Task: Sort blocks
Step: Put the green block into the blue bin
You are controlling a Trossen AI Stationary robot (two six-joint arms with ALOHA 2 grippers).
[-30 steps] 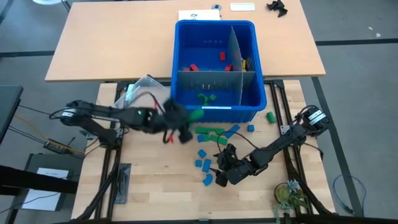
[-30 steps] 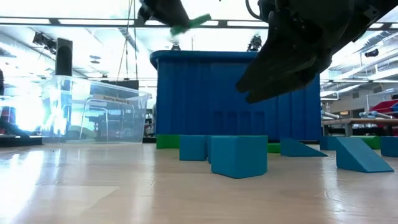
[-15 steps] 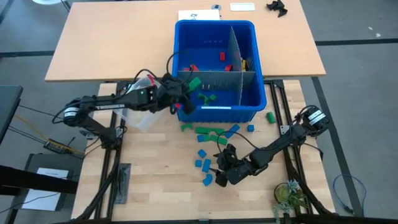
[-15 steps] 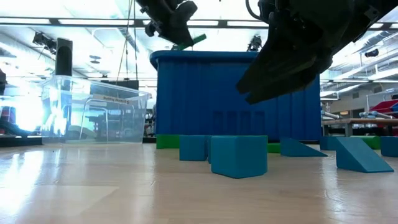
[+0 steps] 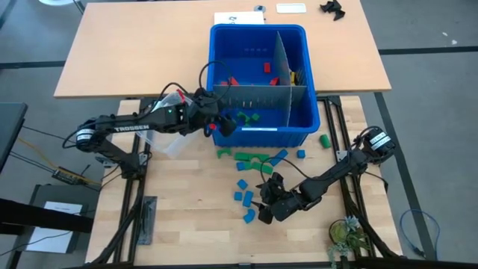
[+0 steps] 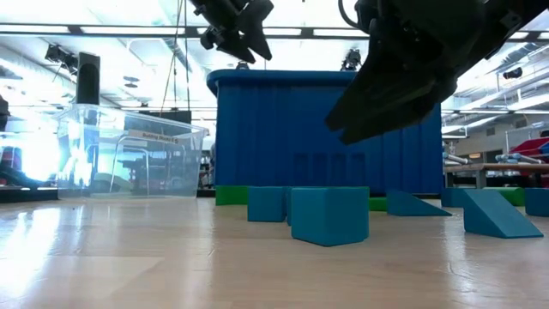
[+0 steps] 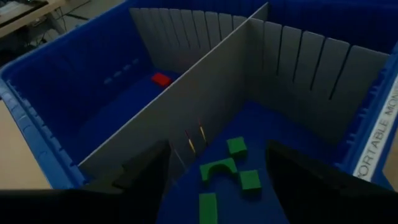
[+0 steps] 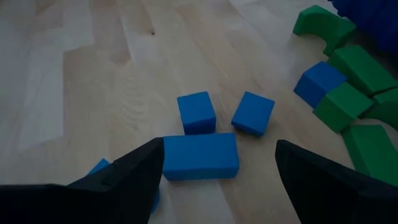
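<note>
My left gripper (image 5: pixel 221 124) (image 6: pixel 244 33) hangs open over the near left corner of the blue bin (image 5: pixel 299 45), holding nothing. Below it, in the bin's near compartment, lie several green blocks (image 7: pixel 217 169) (image 5: pixel 247 117). Red blocks (image 5: pixel 233 81) lie in the far left compartment. My right gripper (image 5: pixel 266 210) (image 8: pixel 219 155) stands open low over the table, its fingers on either side of a long blue block (image 8: pixel 200 157) without touching it. More blue blocks (image 5: pixel 243 196) and green blocks (image 5: pixel 251 158) lie flat on the table in front of the bin.
A clear plastic tub (image 6: pixel 129 159) stands on the table left of the bin, under my left arm. Grey dividers (image 7: pixel 205 118) split the bin into compartments. One green block (image 5: pixel 325 140) lies by the bin's near right corner. A second, lighter table (image 5: pixel 134 52) lies beyond.
My left gripper has carried a green block from over the table toward the far edge, up over the bin's near left rim, and has opened there. The green block has left the fingers and dropped into the bin's near compartment.
</note>
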